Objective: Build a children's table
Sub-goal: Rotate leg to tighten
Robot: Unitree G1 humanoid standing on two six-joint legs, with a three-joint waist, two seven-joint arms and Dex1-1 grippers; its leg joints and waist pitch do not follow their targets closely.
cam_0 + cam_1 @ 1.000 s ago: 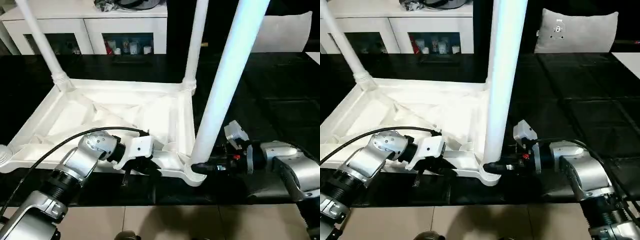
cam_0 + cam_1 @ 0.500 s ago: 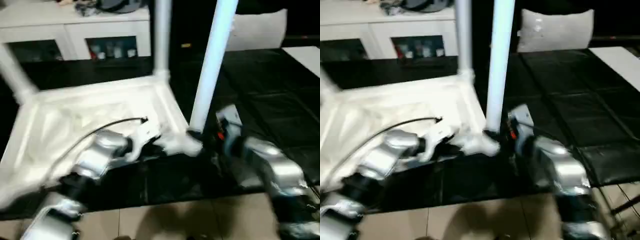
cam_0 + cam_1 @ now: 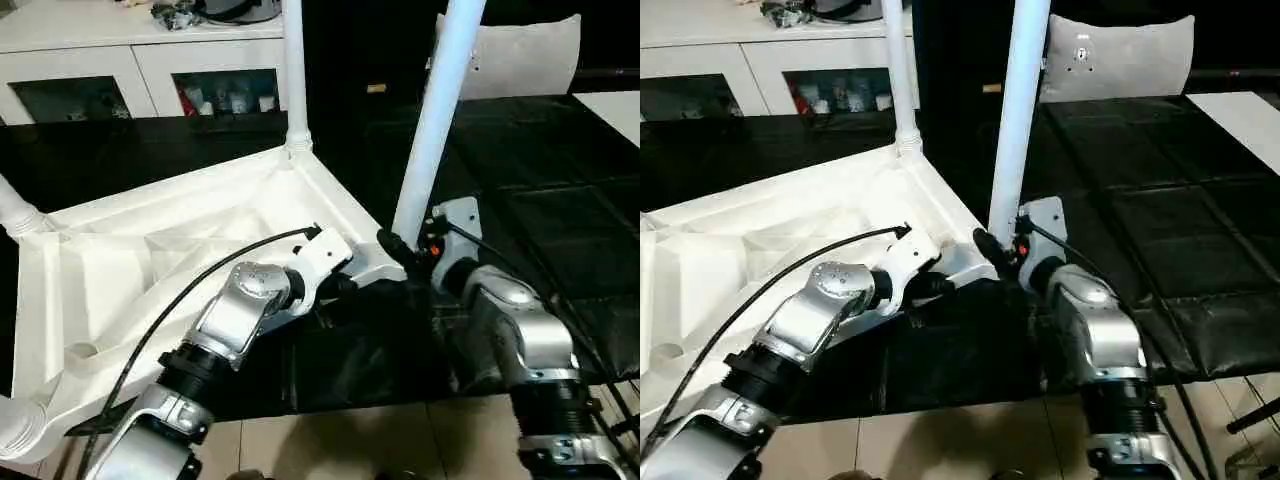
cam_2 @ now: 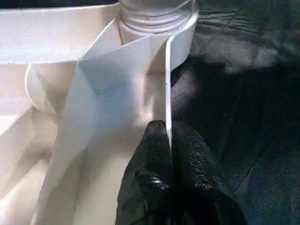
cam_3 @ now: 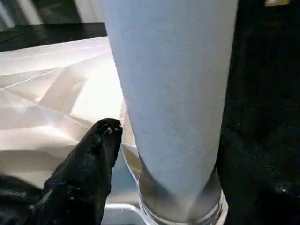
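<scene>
The white children's table (image 3: 120, 270) lies upside down on the black floor mat, its ribbed underside facing up. Four legs stand in corner sockets: one at the far corner (image 3: 295, 70), one at the left edge (image 3: 15, 210), one at the lower left, and a thick near one (image 3: 440, 110). My left gripper (image 3: 335, 283) is shut on the table's thin rim, which runs between the two black fingers (image 4: 152, 178). My right gripper (image 3: 400, 250) is closed around the base of the near leg (image 5: 173, 93), with one finger (image 5: 93, 159) against it and the other hidden behind the leg.
A long white cabinet (image 3: 150, 60) with glass-fronted openings stands behind the table. A white cushion (image 3: 530, 55) leans at the back right. The black mat (image 3: 520, 200) stretches to the right, and beige tiled floor (image 3: 350, 440) lies in front.
The table has turned on the mat: the corner I hold has swung away from me and slightly to the right. Both grippers kept their hold. The camera has also shifted.
</scene>
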